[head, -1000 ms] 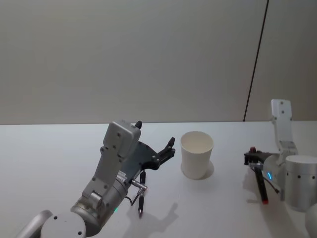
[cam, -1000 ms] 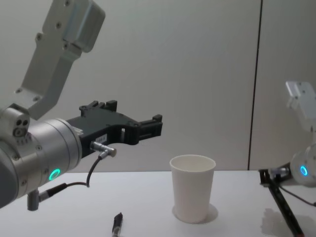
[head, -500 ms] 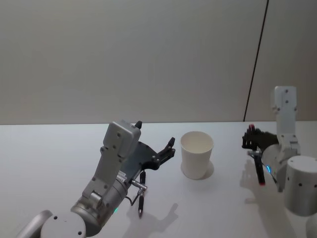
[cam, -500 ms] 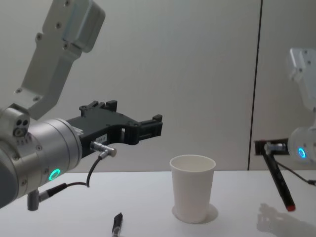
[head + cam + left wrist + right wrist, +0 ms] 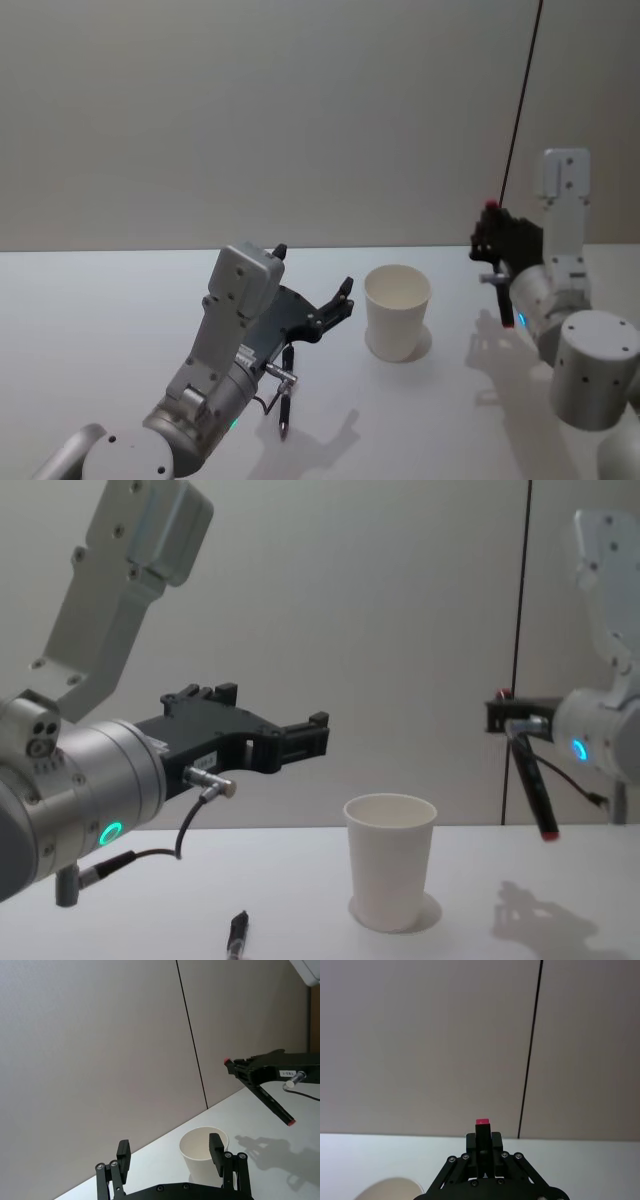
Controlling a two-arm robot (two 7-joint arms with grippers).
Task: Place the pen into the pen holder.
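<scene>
The red-tipped pen (image 5: 532,785) is clamped in the jaws of the right gripper (image 5: 503,713) and is held tilted in the air, well above the tabletop (image 5: 100,320), to the right of the pen holder (image 5: 390,865) and apart from it. The pen holder is stood upright. The left gripper (image 5: 169,1150) is held off the tabletop to its left, jaws apart on nothing. A second pen (image 5: 285,395) is seen lying under the left arm.
</scene>
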